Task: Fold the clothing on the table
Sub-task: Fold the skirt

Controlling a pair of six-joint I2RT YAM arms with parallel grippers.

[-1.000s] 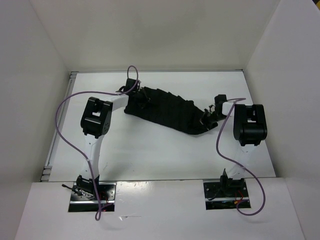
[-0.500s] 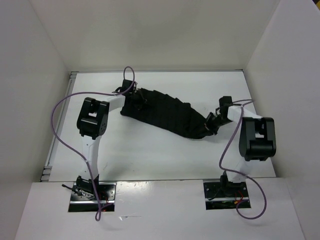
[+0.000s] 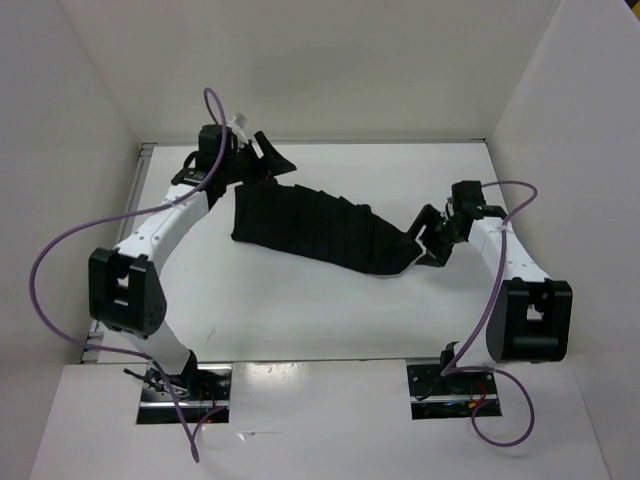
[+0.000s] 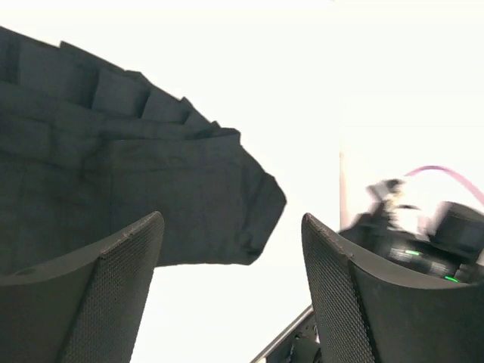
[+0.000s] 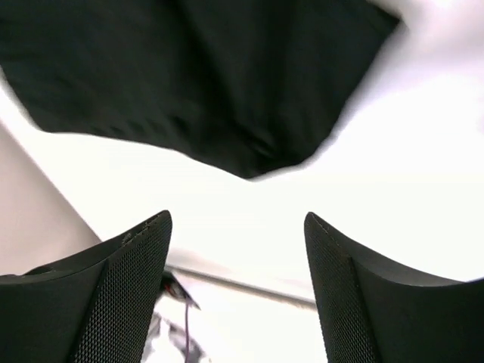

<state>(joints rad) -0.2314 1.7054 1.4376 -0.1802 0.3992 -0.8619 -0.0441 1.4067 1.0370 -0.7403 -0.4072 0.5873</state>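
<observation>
Top external: left arm (image 3: pixel 165 222) and right arm (image 3: pixel 512 258) flank clothing (image 3: pixel 320 228), jaws apart.

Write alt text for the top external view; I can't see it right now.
A black garment lies in a crumpled diagonal band on the white table, running from far left to nearer right. The left claw stands open at its far-left corner and the right claw open at its right end, neither gripping the fabric.
</observation>
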